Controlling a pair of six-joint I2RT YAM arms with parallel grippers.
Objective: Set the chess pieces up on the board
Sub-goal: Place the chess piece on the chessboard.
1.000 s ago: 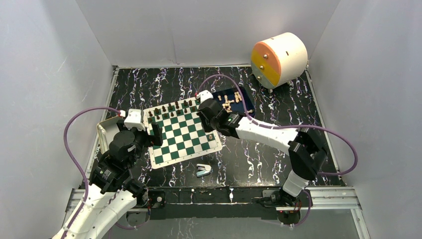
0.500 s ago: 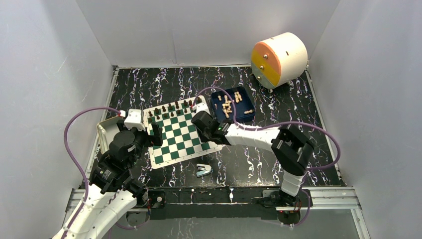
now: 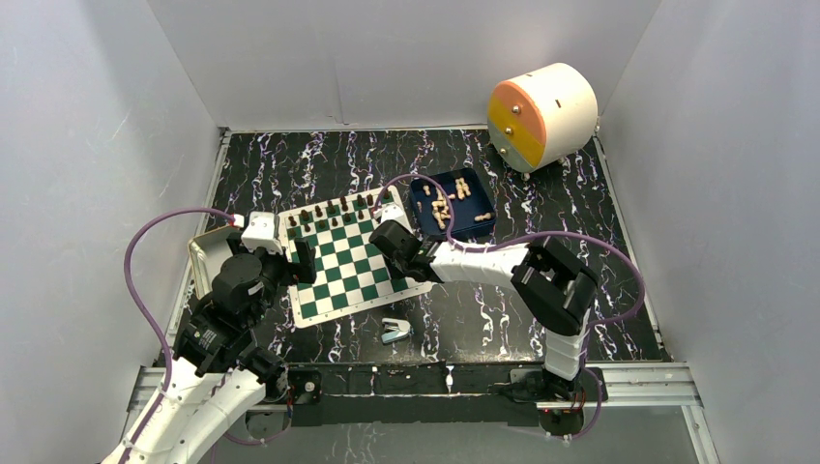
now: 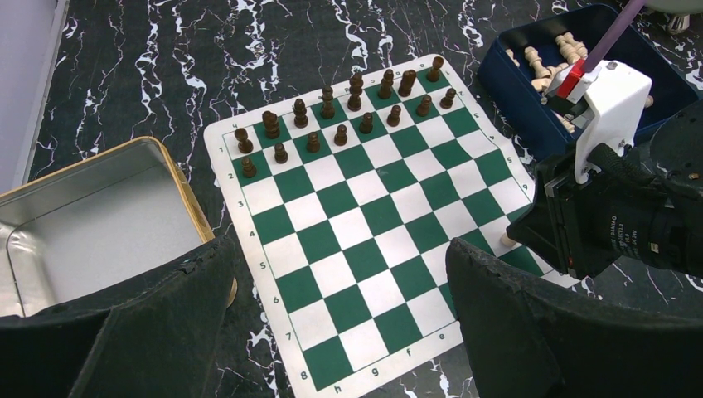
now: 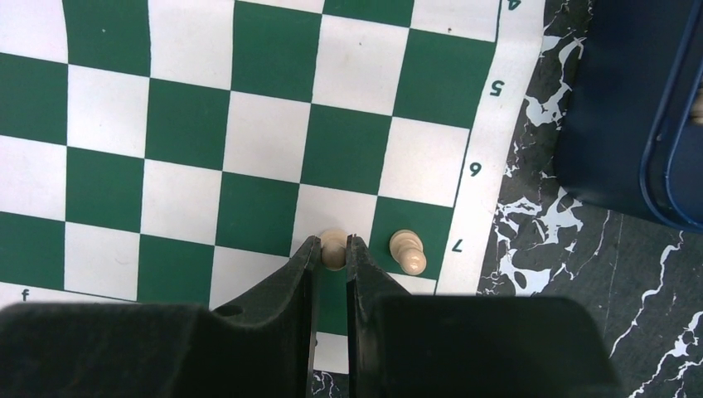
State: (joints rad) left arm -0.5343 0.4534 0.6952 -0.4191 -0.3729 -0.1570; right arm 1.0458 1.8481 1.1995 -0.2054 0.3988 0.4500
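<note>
**As the right arm came down: one light pawn, brought to the board's seventh row**

Whereas a second earlier the right gripper (image 5: 332, 251) hung higher, over nearly the same part of the board (image 5: 191, 124), it now stood low over the board's right edge, near side.

- **Right gripper:** its jaws were clamped on one light pawn (image 5: 333, 240), over a white square of the row marked 7. Whether the pawn touched down could not be told.
- **Neighbour:** a second light pawn (image 5: 407, 251) stood just beside it, on the green edge square.
- **Progress, as judged:** the light side was barely begun, with most of its pieces off the board.
- **Dark side:** the dark pieces (image 4: 340, 133) filled the board's two far rows.
- **Left gripper:** the left gripper (image 4: 336, 265), fingers spread wide and empty, hung above the board's left side.
</note>
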